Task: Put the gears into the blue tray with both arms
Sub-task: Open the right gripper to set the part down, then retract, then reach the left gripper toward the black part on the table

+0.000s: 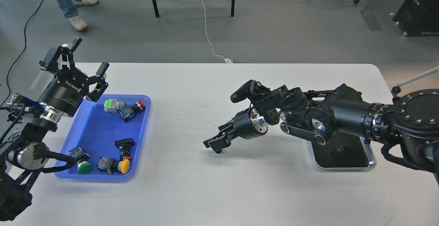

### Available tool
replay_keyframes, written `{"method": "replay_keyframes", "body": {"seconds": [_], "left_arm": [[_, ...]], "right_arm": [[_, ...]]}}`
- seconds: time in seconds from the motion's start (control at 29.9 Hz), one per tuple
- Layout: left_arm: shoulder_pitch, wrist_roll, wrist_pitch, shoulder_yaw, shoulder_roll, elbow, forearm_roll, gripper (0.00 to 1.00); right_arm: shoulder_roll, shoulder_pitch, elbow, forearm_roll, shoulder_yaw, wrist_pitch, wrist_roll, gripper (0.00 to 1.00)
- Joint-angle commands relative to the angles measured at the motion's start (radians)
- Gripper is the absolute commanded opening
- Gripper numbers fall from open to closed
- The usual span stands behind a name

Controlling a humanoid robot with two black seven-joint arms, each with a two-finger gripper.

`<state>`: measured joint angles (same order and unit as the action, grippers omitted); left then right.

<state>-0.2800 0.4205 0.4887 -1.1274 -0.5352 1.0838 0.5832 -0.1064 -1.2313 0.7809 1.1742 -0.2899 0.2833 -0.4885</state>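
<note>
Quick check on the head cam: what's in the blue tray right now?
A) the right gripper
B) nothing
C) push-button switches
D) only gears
C: the blue tray holds several push-button switches, among them a green-capped one and a yellow-capped one; no gear can be made out in it, and the right gripper is over the bare table, well to its right.

Even, bright overhead light. Soft shadows fall toward 6 o'clock beneath the arms on the bench (219, 185). Mild sheen there; focus sharp, edges slightly bowed.
</note>
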Motion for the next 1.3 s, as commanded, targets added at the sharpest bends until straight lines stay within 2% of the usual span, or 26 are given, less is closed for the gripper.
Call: {"method": "replay_keyframes", "body": {"seconds": [0.0, 0.17, 0.27, 0.37, 0.5, 0.63, 0.73, 0.8, 0.97, 1.1, 1.27], "left_arm": [[-0.001, 0.006, 0.000, 0.000, -0.025, 0.073, 0.142, 0.98], [-0.002, 0.066, 0.000, 0.001, -0.032, 0.181, 0.399, 0.98], [-0.016, 0.068, 0.000, 0.000, -0.023, 0.237, 0.645, 0.98], [-0.073, 0.068, 0.000, 0.023, -0.019, 0.260, 0.866, 0.98], [-0.155, 0.068, 0.000, 0.156, -0.019, 0.260, 1.065, 0.98], [-0.287, 0.068, 0.000, 0.436, -0.022, 0.265, 1.214, 0.98], [-0.405, 0.068, -0.059, 0.653, -0.019, 0.271, 1.300, 0.98], [-0.464, 0.068, -0.074, 0.742, -0.005, 0.269, 1.365, 0.98], [-0.527, 0.068, -0.073, 0.822, 0.113, 0.236, 1.599, 0.97], [-0.553, 0.068, -0.082, 0.873, 0.205, 0.159, 1.599, 0.97], [-0.571, 0.068, -0.120, 0.914, 0.262, 0.059, 1.599, 0.96]], "right_arm": [[-0.082, 0.050, 0.009, -0.261, 0.080, 0.004, 0.000, 0.97], [-0.170, 0.192, 0.009, -0.577, 0.265, 0.002, 0.000, 0.97], [-0.197, 0.295, 0.012, -0.683, 0.452, 0.011, 0.000, 0.97], [-0.222, 0.419, 0.040, -0.804, 0.645, 0.063, 0.000, 0.97], [-0.248, 0.512, 0.040, -0.910, 0.776, 0.143, 0.000, 0.97], [-0.291, 0.579, 0.044, -0.962, 0.822, 0.163, 0.000, 0.97], [-0.317, 0.619, 0.058, -0.963, 0.824, 0.168, 0.000, 0.97], [-0.326, 0.638, 0.075, -0.961, 0.827, 0.172, 0.000, 0.97], [-0.337, 0.667, 0.097, -0.961, 0.859, 0.174, 0.000, 0.98], [-0.354, 0.668, 0.098, -0.961, 0.865, 0.174, 0.000, 0.98], [-0.377, 0.671, 0.112, -0.961, 0.867, 0.174, 0.000, 0.98]]}}
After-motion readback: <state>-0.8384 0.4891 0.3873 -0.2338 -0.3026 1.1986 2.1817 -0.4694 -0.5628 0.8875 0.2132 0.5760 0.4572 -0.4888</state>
